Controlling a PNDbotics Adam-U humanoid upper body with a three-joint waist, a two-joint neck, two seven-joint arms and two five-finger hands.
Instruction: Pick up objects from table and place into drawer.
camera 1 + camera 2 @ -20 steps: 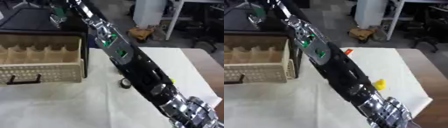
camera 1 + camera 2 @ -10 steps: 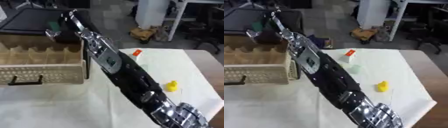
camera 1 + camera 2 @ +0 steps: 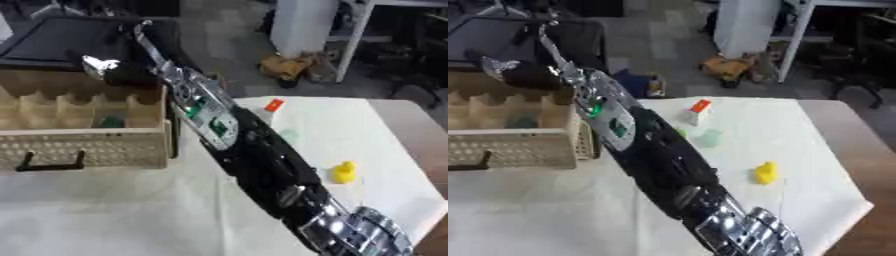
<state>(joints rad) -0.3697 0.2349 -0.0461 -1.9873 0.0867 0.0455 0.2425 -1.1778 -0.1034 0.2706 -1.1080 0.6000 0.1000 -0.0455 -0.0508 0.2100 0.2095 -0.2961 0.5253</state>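
right hand: above the drawer's back edge — grip state cannot be told
drawer: open, left of arm, dividers visible
duck: yellow — on table, right
carton: orange-topped, upright, mid-table

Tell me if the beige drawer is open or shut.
Open. The beige perforated drawer with a black handle is pulled out, its divided compartments exposed from above, something green lying in one.

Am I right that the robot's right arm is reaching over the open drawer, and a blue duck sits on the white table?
Nearly. The duck is yellow, not blue, as the left eye view shows. The right arm does reach over the open drawer, and the duck sits on the white table.
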